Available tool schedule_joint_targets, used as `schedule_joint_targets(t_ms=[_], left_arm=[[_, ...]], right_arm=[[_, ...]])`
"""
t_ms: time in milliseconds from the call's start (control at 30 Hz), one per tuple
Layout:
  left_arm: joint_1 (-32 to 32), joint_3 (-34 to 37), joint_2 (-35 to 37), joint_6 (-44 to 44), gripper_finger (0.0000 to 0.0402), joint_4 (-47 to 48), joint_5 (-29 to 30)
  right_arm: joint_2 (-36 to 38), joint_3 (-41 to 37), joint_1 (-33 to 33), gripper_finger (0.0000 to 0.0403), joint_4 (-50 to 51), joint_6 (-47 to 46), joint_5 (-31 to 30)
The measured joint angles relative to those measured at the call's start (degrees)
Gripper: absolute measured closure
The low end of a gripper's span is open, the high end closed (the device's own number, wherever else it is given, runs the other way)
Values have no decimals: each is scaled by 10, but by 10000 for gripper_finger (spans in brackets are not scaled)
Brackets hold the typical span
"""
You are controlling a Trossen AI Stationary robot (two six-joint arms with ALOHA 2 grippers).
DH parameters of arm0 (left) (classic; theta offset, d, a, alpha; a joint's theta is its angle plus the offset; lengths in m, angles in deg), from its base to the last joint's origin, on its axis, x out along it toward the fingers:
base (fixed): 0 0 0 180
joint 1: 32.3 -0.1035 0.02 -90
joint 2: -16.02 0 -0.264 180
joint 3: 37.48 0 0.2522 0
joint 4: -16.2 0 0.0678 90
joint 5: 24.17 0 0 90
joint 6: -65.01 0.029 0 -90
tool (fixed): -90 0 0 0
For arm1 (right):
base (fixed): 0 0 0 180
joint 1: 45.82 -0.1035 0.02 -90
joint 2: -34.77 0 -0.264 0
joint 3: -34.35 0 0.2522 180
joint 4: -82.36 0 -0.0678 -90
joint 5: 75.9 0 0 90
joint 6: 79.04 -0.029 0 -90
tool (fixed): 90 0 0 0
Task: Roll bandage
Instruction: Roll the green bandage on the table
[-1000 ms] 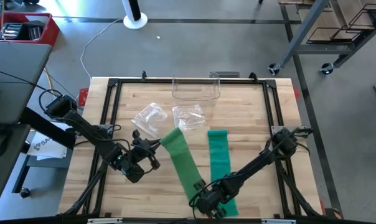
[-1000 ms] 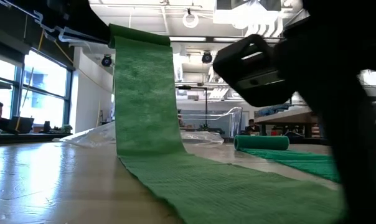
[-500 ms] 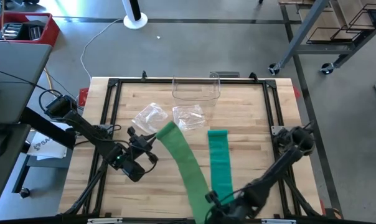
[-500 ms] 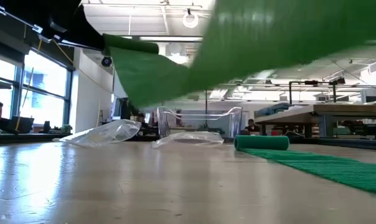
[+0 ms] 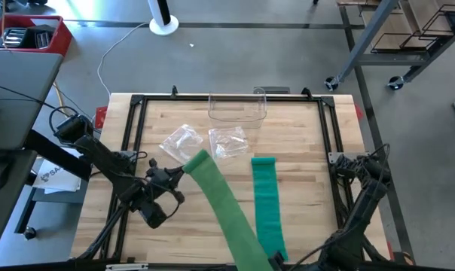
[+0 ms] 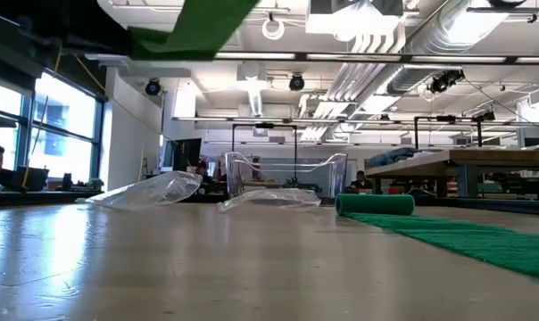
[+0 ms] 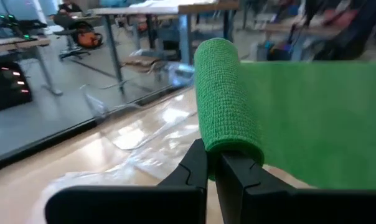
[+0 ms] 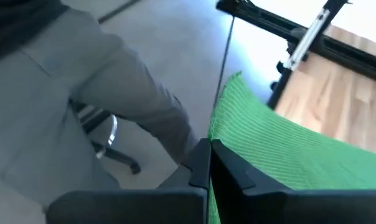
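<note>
the right end effector (image 8: 208, 163), clamped on the free end of the lighter green bandage (image 5: 224, 205), has pulled back past the near edge of the bench (image 5: 310, 135), so the strip that draped onto the wood a second ago now hangs taut in the air. the left end effector (image 7: 214, 163), near the left edge, stays pinched together on the rolled end (image 7: 225, 99). with the strip stretched, winding could start cleanly; a second bandage (image 5: 267, 197) lies flat toward the near right, partly unrolled.
</note>
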Motion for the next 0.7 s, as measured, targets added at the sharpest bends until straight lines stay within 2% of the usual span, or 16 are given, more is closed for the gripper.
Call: schedule_joint_targets(t_ms=[167,333,433,567,700], left_arm=[[52,0,0,0,397,-81,23],[85,0,0,125,398,-236,43],[95,0,0,226,398,-333,59],[98,0,8,351,398,-441,74],[96,0,23,461,398,-530,78]], right_arm=[[0,-31,29,403,39,-3,4],[0,-106,79,403,33,-31,51],[0,-171,104,403,-28,-43,93],[0,-261,125,403,-157,-52,137],[0,-343,133,403,-263,-78,145]])
